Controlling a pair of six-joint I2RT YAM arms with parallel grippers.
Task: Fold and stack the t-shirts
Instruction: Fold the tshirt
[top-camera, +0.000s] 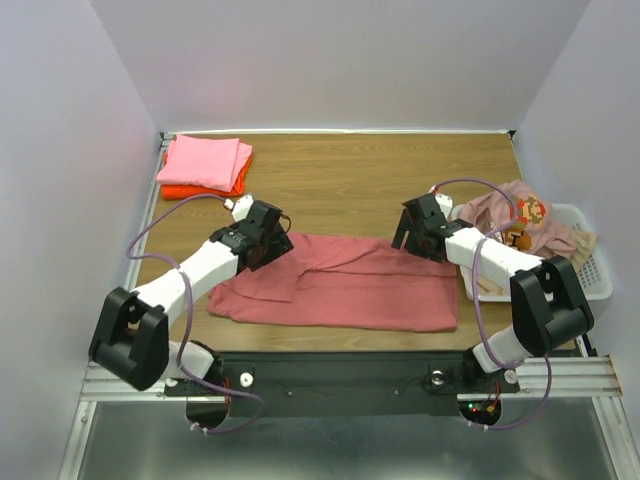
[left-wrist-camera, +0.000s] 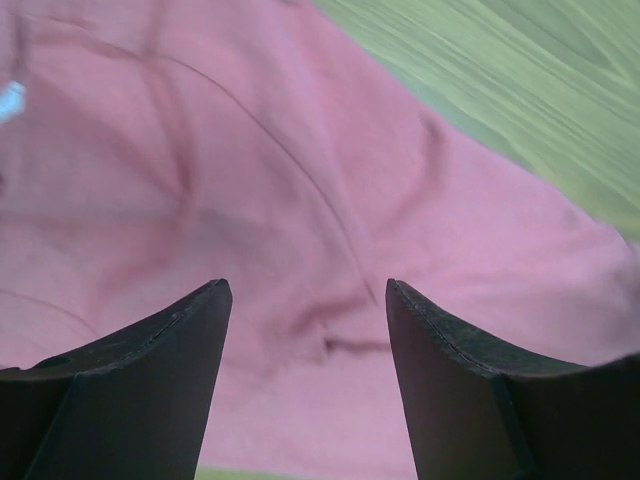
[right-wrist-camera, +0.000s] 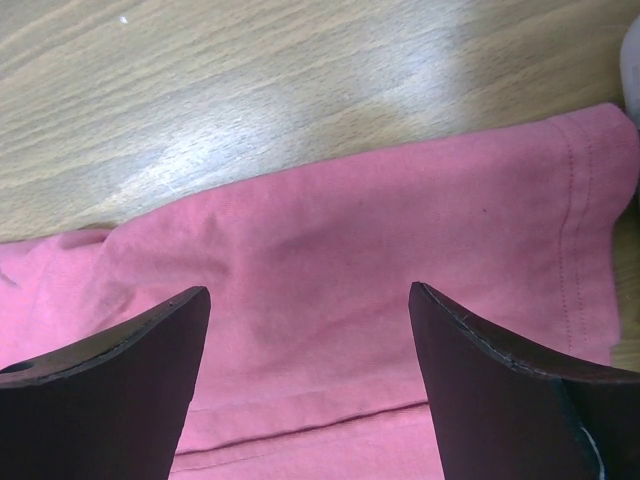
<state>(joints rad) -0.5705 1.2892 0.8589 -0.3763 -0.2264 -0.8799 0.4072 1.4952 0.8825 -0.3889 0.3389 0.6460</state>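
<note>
A dusty rose-red t-shirt (top-camera: 350, 285) lies spread on the wooden table, partly folded lengthwise. My left gripper (top-camera: 268, 240) is open just above its far left part; the cloth (left-wrist-camera: 300, 220) fills that wrist view, wrinkled between the fingers. My right gripper (top-camera: 412, 232) is open over the shirt's far right edge; the hemmed cloth (right-wrist-camera: 400, 250) lies flat below it. A folded light pink shirt (top-camera: 205, 160) rests on a folded bright orange shirt (top-camera: 180, 190) at the far left. A pale pink printed shirt (top-camera: 520, 215) and a beige one (top-camera: 585, 240) sit in the basket.
A white mesh basket (top-camera: 600, 280) stands at the right edge, beside my right arm. Bare wood table (top-camera: 340, 180) lies beyond the red shirt. White walls enclose the table on three sides.
</note>
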